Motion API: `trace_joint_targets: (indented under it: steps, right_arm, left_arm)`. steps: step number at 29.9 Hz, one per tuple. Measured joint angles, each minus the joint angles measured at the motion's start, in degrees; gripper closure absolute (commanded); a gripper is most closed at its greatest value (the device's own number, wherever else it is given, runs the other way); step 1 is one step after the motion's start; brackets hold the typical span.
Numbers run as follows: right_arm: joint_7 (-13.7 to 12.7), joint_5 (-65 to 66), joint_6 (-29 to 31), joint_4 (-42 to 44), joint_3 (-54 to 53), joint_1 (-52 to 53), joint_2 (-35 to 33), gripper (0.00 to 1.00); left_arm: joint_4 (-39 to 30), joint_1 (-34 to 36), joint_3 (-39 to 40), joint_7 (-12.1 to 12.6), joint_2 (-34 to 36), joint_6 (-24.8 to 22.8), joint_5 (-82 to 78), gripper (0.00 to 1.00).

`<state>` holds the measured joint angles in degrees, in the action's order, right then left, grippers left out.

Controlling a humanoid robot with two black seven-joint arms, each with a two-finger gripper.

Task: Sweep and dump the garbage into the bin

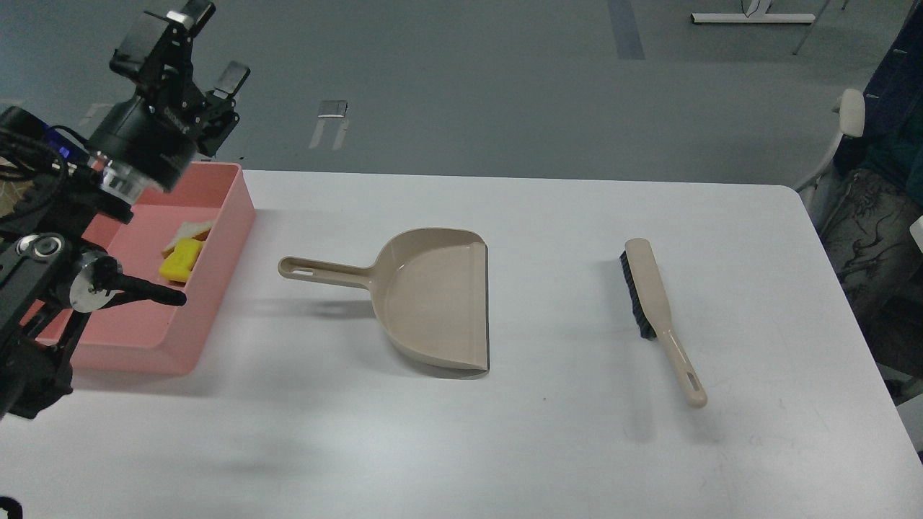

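The pink bin [223,216], a shallow rectangular plastic tub with a rolled rim, sits on the white counter [548,440] at nine o'clock. Inside it lie both pieces of garbage: the yellow sponge block [180,260] and, touching it at its twelve o'clock side, the white bread slice [193,231] with its tan crust. Both rest near the bin's three o'clock wall.

The left arm comes in from nine o'clock and rises over the bin's far corner, its left gripper [205,50] held high at eleven o'clock, above the grey floor beyond the counter's edge. Its fingers stand apart, spread wide, with nothing between them. The right arm does not show in this view.

At the counter's centre lies the beige dustpan [433,299], smooth moulded plastic, its scoop empty, its long slotted handle pointing to nine o'clock toward the bin and its dark-lipped mouth facing three o'clock. Well apart, at three o'clock, lies the brush [652,303], a beige paddle with black bristles along its nine o'clock side, the handle trailing toward five o'clock.
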<state>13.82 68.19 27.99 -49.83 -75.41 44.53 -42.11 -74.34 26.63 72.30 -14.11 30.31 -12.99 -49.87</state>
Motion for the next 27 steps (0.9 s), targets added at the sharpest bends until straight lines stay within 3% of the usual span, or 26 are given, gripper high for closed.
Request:
trace_joint_targets:
  steps: [7,17,23,27]
  right_arm:
    - [0.67,-7.34,-0.01,7.72,-0.36,4.22,10.0,0.01]
    - [0.61,-17.99,-1.58,12.58,-0.36,4.51,20.38,0.01]
    - [1.27,-20.97,-1.9,13.39,-0.29,3.93,23.88,0.01]
    - [1.38,-21.32,-1.84,15.35,-0.35,3.81,26.06,0.01]
  left_arm:
    - [12.09,9.66,-0.28,1.4,-7.94,-3.37,0.72,0.03]
    - [25.57,16.0,-2.75,1.52,-15.25,-4.39,10.84,0.03]
    - [30.73,16.74,-8.69,0.46,-17.4,-5.41,11.26,0.03]
    - [34.68,17.71,-11.57,-2.31,-19.21,-5.45,10.55,0.03]
